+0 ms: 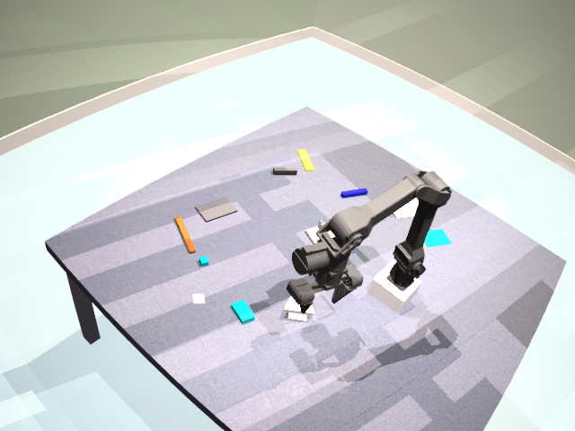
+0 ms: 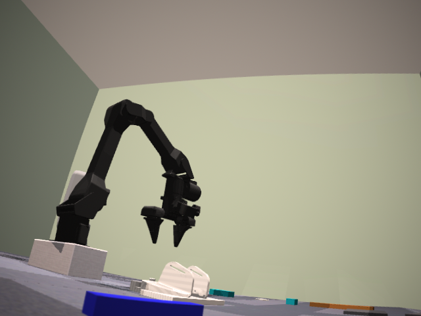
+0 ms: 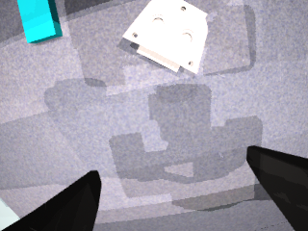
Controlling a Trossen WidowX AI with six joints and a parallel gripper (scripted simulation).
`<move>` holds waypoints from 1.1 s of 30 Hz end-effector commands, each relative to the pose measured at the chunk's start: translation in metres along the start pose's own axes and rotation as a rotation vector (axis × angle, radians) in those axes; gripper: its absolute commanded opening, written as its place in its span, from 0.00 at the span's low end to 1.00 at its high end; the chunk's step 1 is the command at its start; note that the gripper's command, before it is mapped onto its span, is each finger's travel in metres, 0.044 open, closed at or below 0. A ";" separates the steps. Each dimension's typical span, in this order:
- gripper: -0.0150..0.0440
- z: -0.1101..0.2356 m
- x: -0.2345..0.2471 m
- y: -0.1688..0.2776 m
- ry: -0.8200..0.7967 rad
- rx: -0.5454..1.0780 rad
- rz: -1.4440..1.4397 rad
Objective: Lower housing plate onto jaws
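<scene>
The white housing plate (image 1: 292,307) (image 3: 169,40), a tapered piece with small holes, lies on the table with a block-like part under one edge. My gripper (image 1: 319,306) (image 2: 165,243) (image 3: 175,166) is open and empty, above the table. In the wrist view the plate lies beyond the fingertips, not between them. The white assembly (image 1: 314,234) (image 2: 176,279) has two upright slotted plates on a flat base. The arm hides most of it in the top view. I cannot make out the jaws or their stubs clearly.
A cyan block (image 1: 243,311) (image 3: 40,21) lies near the housing plate. A white square (image 1: 199,298), small cyan cube (image 1: 203,260), orange bar (image 1: 185,234), grey plate (image 1: 216,209), dark bar (image 1: 284,171), yellow strip (image 1: 305,160) and blue bar (image 1: 354,192) (image 2: 143,304) lie farther off.
</scene>
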State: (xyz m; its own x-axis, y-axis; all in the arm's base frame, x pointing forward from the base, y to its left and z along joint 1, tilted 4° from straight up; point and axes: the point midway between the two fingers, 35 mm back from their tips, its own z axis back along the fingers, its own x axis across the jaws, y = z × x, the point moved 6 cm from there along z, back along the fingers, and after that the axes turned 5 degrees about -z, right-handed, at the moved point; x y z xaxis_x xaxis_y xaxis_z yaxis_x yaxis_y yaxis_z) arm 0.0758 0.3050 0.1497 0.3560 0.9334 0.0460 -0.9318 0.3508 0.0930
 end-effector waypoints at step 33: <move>1.00 -0.019 0.002 -0.075 0.056 -0.070 -0.593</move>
State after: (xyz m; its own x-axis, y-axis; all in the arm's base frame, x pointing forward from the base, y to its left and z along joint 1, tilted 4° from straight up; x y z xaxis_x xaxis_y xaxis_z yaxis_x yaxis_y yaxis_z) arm 0.1435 0.2826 0.1263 0.8055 0.5909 -0.0451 -0.5903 0.8067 0.0276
